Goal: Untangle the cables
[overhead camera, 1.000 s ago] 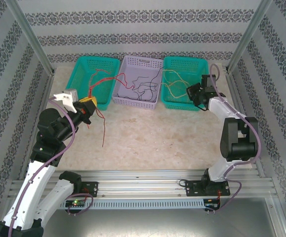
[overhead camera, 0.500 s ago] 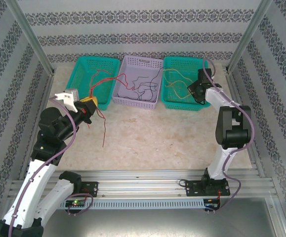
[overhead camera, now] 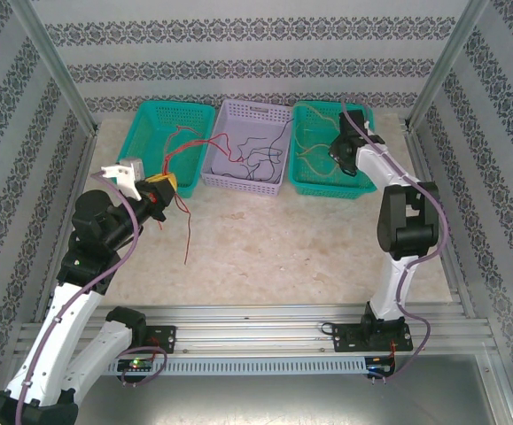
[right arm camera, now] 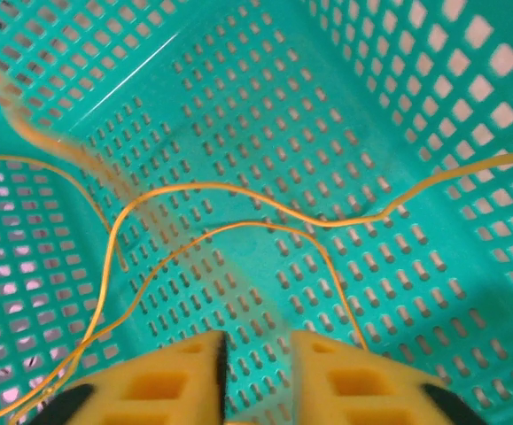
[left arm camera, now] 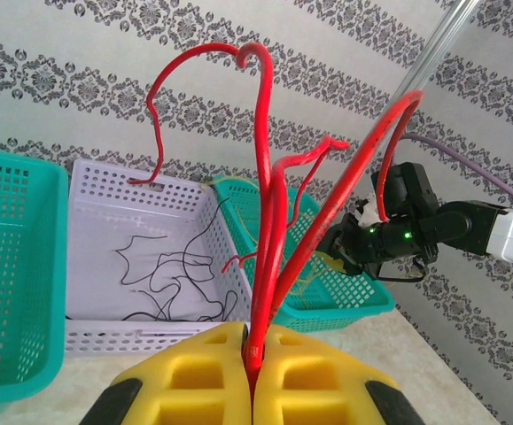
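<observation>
While the left pincer [overhead camera: 159,188] has stayed put over the near left of the table [overhead camera: 274,252], clamped shut on a bundle of red cables [left arm camera: 263,177], the right pincer [overhead camera: 338,150] has swung from the near right corner of the right teal basket [overhead camera: 327,189] to a spot farther in and left, above its floor. In the right wrist view that pincer [right arm camera: 254,350] stands at a narrow gap with nothing between its pads, and the yellow cables [right arm camera: 238,188] lie loose on the mesh below. A second ago a yellow strand stretched across from the lilac basket [overhead camera: 243,185] towards this arm; now it looks gathered into the teal basket, so I judge the yellow set to be sorted out. The red cables [overhead camera: 185,226] are only partly free: one strand hangs to the table, another arches into the lilac basket, where the dark cables [overhead camera: 252,164] sit in a heap. The left teal basket [overhead camera: 146,124] lies just beyond the left pincer, a likely home for the red ones
</observation>
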`<action>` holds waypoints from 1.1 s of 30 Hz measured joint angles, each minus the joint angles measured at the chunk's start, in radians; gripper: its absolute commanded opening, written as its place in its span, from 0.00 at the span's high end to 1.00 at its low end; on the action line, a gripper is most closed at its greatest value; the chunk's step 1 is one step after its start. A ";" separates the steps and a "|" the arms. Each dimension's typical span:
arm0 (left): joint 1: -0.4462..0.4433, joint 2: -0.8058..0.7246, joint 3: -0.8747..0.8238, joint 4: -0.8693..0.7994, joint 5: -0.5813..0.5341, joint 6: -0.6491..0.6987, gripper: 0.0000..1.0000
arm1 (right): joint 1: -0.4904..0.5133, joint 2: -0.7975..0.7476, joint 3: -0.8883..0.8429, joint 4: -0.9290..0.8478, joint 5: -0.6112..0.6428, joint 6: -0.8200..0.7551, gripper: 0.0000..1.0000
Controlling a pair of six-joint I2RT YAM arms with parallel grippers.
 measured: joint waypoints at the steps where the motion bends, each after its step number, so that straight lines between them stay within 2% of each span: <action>1: 0.000 0.000 0.000 0.000 0.000 0.000 1.00 | 0.000 0.000 0.000 -0.001 -0.001 -0.001 0.62; 3: 0.000 0.000 0.000 0.000 0.000 0.000 1.00 | 0.000 0.000 0.000 -0.006 -0.006 -0.006 0.58; 15: 0.000 0.007 0.000 0.000 0.004 0.000 1.00 | 0.013 -0.111 -0.056 0.013 -0.022 -0.031 0.52; 18: 0.000 0.007 0.000 0.000 0.004 0.000 1.00 | 0.043 -0.086 0.037 0.006 -0.054 -0.068 0.53; 22: 0.000 0.006 0.000 0.000 0.004 0.000 1.00 | 0.072 0.043 0.268 -0.022 -0.100 -0.102 0.53; 24: 0.000 0.006 0.000 0.000 0.004 0.000 1.00 | 0.074 0.097 0.327 -0.034 -0.105 -0.121 0.53; 27: 0.000 0.007 0.000 0.000 0.003 0.000 1.00 | 0.067 0.190 0.421 -0.090 -0.098 -0.160 0.53; 33: 0.000 0.011 0.000 0.000 0.003 0.000 1.00 | 0.068 0.392 0.739 -0.248 -0.016 -0.288 0.51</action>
